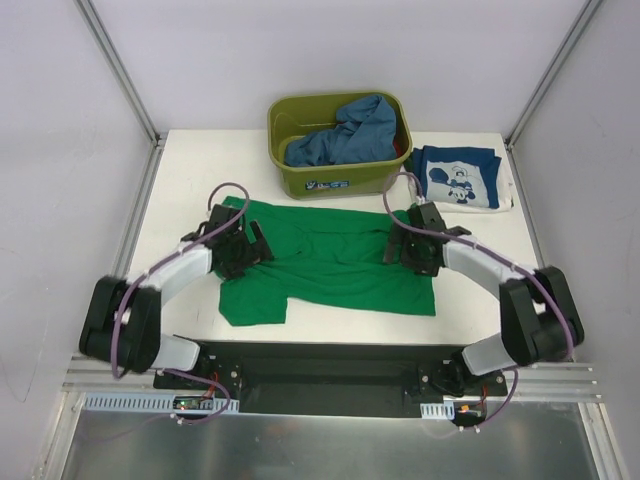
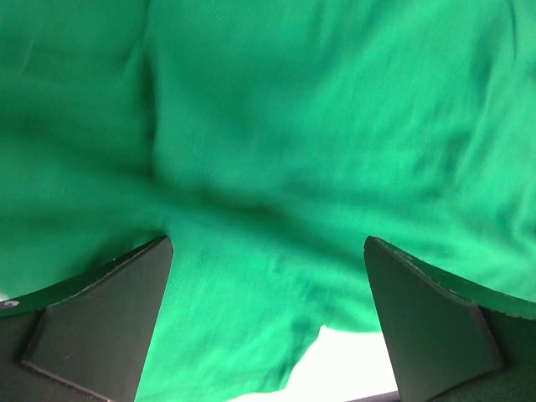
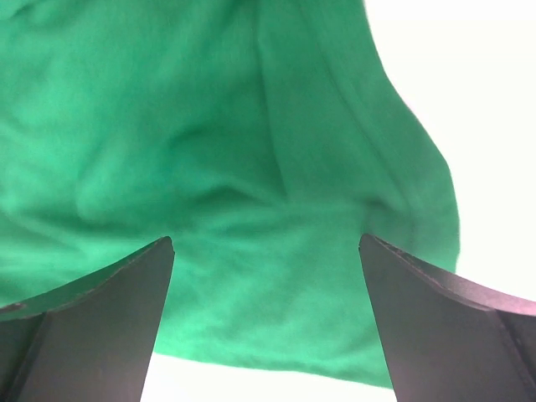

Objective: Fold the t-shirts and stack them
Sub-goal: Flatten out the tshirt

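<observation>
A bright green t-shirt (image 1: 330, 262) lies spread on the white table, wrinkled, one sleeve toward the near left. My left gripper (image 1: 250, 243) hovers open over its left part, fingers (image 2: 109, 318) wide apart above the green cloth (image 2: 276, 167). Over the shirt's right edge my right gripper (image 1: 408, 247) is open too, with cloth (image 3: 209, 167) below its spread fingers (image 3: 435, 327). Neither holds anything. A navy t-shirt (image 1: 458, 178) with a white-blue print lies folded at the back right. A mid-blue t-shirt (image 1: 345, 135) is bunched in the tub.
An olive-green plastic tub (image 1: 340, 180) stands at the back centre, just behind the green shirt. Metal frame posts (image 1: 120, 70) and white walls enclose the table. Bare table (image 1: 190, 170) shows at the back left.
</observation>
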Robot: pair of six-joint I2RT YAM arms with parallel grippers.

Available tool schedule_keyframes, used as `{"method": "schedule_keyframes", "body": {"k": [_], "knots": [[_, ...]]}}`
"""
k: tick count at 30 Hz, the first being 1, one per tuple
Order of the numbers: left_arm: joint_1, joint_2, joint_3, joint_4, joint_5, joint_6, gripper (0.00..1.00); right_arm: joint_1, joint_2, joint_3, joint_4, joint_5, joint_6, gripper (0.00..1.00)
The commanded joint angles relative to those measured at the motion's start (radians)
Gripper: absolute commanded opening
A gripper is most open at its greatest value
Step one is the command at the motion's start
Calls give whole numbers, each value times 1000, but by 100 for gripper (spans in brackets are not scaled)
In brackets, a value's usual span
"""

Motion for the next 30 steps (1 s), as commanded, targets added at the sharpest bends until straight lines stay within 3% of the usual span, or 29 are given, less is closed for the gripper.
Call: {"method": "schedule_keyframes", "body": {"k": [1,7,10,18,24,30], "knots": [[-2,-365,-156,-56,-6,-24,99,3,-194,-70,-20,13,-15,97],[-2,-793,-256,-324,-113,-114,100,13,-361,-176,-21,7,5,97],[-2,-870,-287,-473,-157,-201,99,14,-441,-218,-35,30,23,97],[-2,-756,-365,-482,-179,-332,67,14,-550,-247,-112,68,20,97],[-2,-680,-371,-459,-265,-344,56,13,-566,-256,-130,99,26,97],[-2,-619,-388,-377,-239,-326,39,14,-573,-250,-161,120,43,97]]}}
